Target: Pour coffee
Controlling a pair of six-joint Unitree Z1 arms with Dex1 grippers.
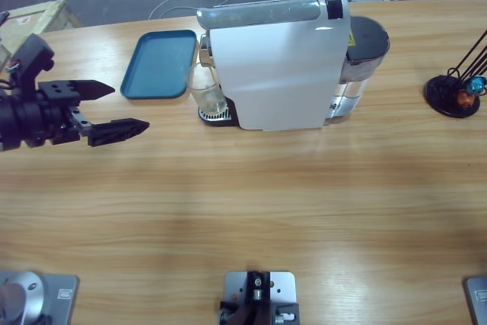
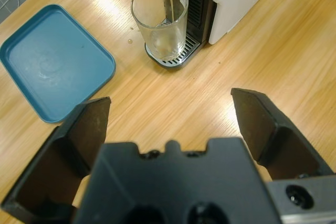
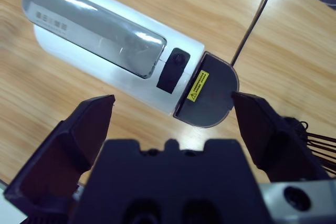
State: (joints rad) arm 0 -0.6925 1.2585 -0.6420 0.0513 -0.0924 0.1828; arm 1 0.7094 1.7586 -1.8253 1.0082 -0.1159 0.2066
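Observation:
A clear glass (image 1: 207, 90) (image 2: 160, 22) stands on the drip grid (image 2: 176, 59) under the spout of the white coffee machine (image 1: 278, 66) (image 3: 105, 45). A thin pale-brown stream of coffee (image 2: 169, 3) runs down into the glass, with only a little pale liquid at its bottom. My left gripper (image 1: 131, 106) (image 2: 170, 100) hangs open at the table's left, jaws pointing toward the glass and well short of it. My right gripper (image 3: 172, 99) is open above the machine's top, holding nothing, and does not show in the high view.
A blue tray (image 1: 160, 62) (image 2: 52, 61) lies left of the glass. The machine's dark water tank (image 1: 365, 43) (image 3: 207, 93) sits at its right end. A black wire capsule stand (image 1: 456, 93) with blue and orange capsules is at the far right.

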